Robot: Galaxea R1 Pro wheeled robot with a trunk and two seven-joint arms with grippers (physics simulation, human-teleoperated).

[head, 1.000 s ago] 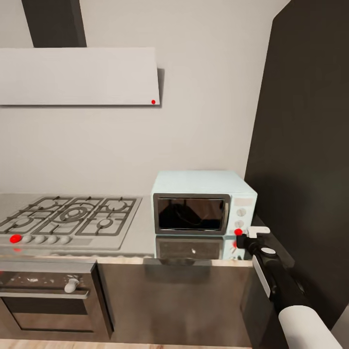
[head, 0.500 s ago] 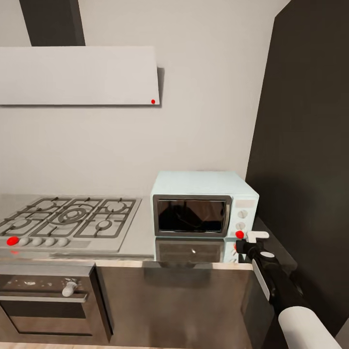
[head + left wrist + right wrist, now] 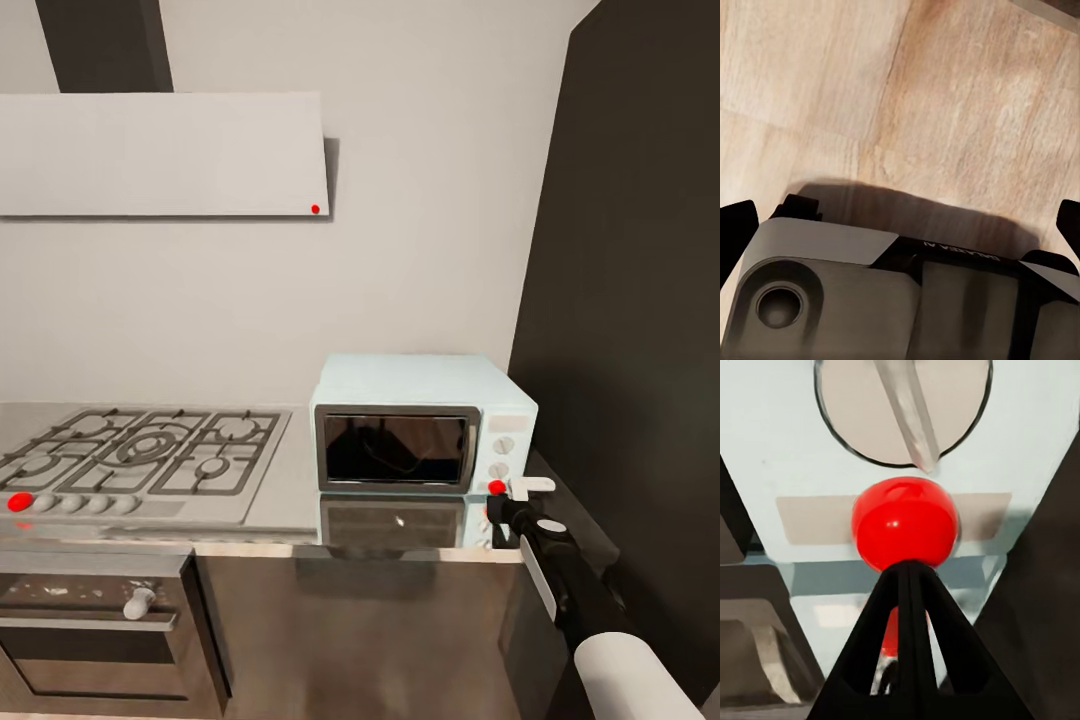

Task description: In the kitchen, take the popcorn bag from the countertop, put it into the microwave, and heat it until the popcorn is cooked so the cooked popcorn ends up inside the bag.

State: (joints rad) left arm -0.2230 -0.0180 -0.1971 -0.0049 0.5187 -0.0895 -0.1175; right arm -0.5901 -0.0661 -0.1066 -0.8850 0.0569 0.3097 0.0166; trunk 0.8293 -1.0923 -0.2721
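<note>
Pressing its closed fingertips against the red button (image 3: 905, 523) low on the microwave (image 3: 420, 420), the right gripper (image 3: 507, 490) appears poised to start the heating. The door is shut; the popcorn bag may be the dark shape behind the glass, though reflections blur it. The left gripper (image 3: 900, 217) hangs open over the wooden floor (image 3: 945, 97). Since a second ago the arm has edged forward slightly.

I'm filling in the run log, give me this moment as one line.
stage: at microwave | door: shut | right gripper: shut, tips at red button below knob | left gripper: open, over wooden floor
</note>
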